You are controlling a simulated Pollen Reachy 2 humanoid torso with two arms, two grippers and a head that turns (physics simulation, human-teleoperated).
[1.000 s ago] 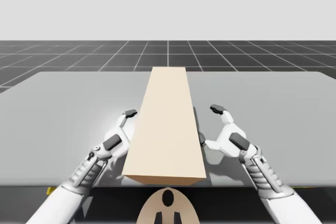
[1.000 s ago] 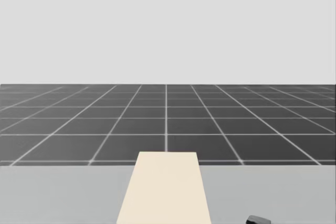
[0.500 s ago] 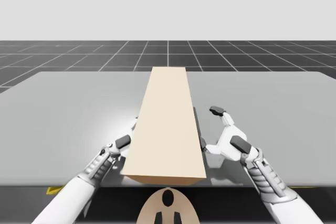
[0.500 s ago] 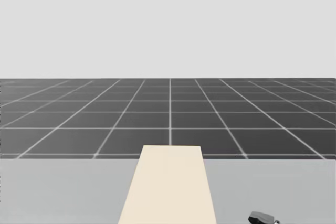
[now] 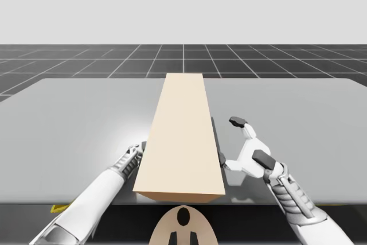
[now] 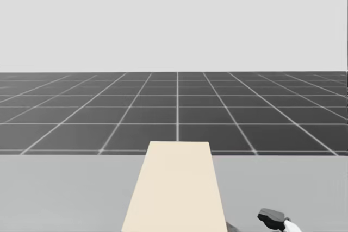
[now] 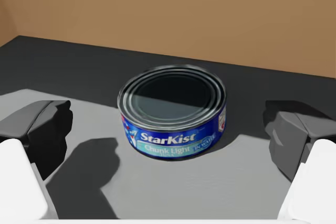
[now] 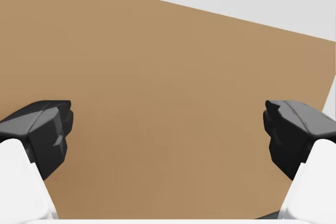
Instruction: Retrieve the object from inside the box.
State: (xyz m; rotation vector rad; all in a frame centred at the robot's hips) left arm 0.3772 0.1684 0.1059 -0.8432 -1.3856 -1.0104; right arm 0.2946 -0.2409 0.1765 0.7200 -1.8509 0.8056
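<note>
the low round blue can (image 7: 173,109) is sitting upright on the dark floor inside the tall tan box (image 5: 183,136), with the box's brown inner wall behind it. my left arm (image 5: 100,187) is reaching into the box at its near left side. my left gripper (image 7: 168,132) is holding its jaws wide, with the can just ahead of and between the fingers, touching neither. my right gripper (image 5: 229,140) is hovering just beside the box's right face, jaws wide and holding nothing. the can is looking stiff, fairly light and smooth-walled, so i am judging it slippery. the best hold is sitting low across its curved side, on opposite points.
</note>
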